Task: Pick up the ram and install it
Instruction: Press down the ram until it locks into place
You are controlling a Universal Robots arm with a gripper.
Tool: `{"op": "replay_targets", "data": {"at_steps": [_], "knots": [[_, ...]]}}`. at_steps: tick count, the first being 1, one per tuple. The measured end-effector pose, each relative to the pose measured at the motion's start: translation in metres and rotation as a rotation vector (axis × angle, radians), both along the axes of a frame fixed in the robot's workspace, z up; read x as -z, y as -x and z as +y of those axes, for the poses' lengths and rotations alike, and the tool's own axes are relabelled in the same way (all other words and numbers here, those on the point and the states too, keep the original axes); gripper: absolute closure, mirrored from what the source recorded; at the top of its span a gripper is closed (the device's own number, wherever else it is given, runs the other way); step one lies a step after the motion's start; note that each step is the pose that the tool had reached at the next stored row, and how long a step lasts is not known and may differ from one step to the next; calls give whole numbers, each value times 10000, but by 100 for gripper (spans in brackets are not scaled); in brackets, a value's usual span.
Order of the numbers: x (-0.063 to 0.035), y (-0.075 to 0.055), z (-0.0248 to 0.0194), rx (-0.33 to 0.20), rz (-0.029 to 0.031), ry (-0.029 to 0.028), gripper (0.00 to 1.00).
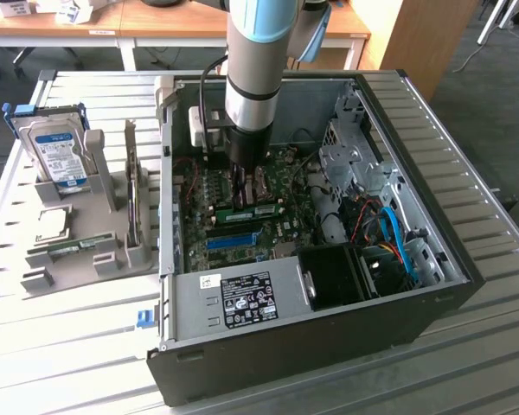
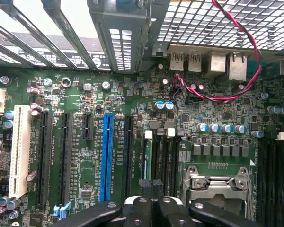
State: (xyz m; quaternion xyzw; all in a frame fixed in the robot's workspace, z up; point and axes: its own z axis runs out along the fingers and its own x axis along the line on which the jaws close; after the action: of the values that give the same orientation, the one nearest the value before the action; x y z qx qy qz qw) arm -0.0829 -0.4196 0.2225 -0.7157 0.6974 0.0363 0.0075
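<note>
My gripper is down inside the open computer case, just above the motherboard. In the wrist view the black fingers are drawn together at the frame's edge, and between their tips I can see only a thin dark sliver of something. Whether that sliver is the ram I cannot tell; it is too small and mostly covered by the fingers. From the exterior view the dark fingers show below the arm's grey and blue body, reaching down to the ram.

Right at the gripper's fingertips, a long green stick, the ram, lies across the board, apparently seated in a memory slot, though its near end is masked by the fingers. Beyond it runs the long blue slot with black slots either side and a white slot further off. The empty processor socket is partly cut off by the fingers. A red and black wire loops over the rear ports.

Outside the case, toward the exterior view's left, a grey tray holds a hard drive upright and a second green stick.
</note>
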Motion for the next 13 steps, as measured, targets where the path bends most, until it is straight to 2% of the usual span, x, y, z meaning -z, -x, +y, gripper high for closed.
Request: {"op": "replay_targets", "data": {"at_steps": [13], "knots": [[2,0,0,0,1,2,89]]}}
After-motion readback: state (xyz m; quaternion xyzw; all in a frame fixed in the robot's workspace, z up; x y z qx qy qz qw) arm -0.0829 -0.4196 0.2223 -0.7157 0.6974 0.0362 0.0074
